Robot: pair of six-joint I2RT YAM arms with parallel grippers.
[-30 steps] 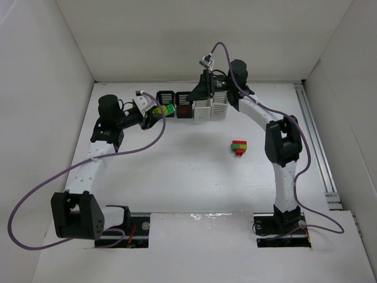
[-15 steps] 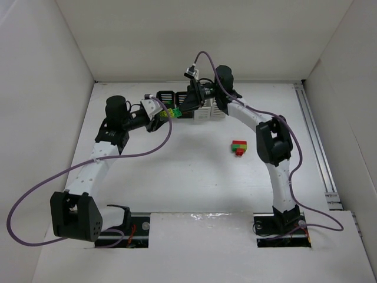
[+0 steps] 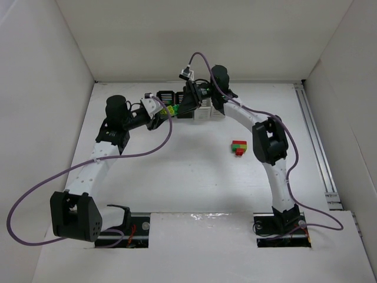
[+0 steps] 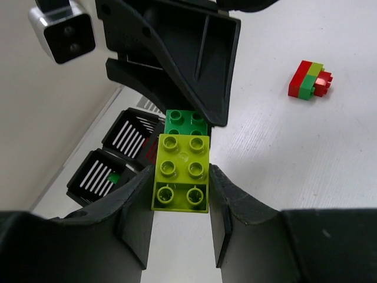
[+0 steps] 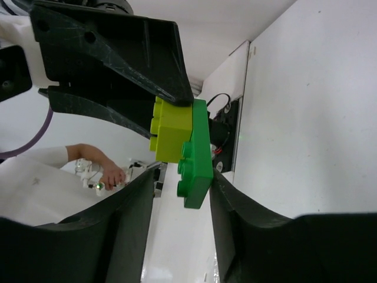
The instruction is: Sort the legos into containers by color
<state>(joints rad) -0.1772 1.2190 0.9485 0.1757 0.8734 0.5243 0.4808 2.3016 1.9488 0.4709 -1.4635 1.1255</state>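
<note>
- Beneath the two grippers, at 12 o'clock on the white table point(image 3: 177, 183), stands the row of containers: black baskets point(image 4: 132, 131) towards 11 o'clock, white baskets point(image 3: 204, 111) towards 1 o'clock. A small green bit point(image 4: 112, 177) lies in one of the black ones.
- At 3 o'clock from the table's middle lies a loose red-and-green stack point(image 3: 239, 147), well apart from both arms.
- White walls point(image 3: 47, 88) box the table in, and a metal rail point(image 3: 315, 147) runs along its 3 o'clock edge.
- The left gripper point(image 4: 181, 177) pinches a yellow-green brick point(image 4: 180, 159) by its sides, above the baskets. A green brick point(image 4: 185, 122) is stuck to that brick's far face.
- The right gripper point(image 5: 184, 177) straddles the green brick. Its fingers point(image 5: 126, 230) are spread wider than the brick, with a gap on one side.
- The left arm point(image 3: 94, 159) rises from its base at 7 o'clock, and its forearm points towards 2 o'clock.
- The right arm point(image 3: 277, 171) climbs from its base at 5 o'clock, bends at 2 o'clock and reaches towards 9 o'clock.
</note>
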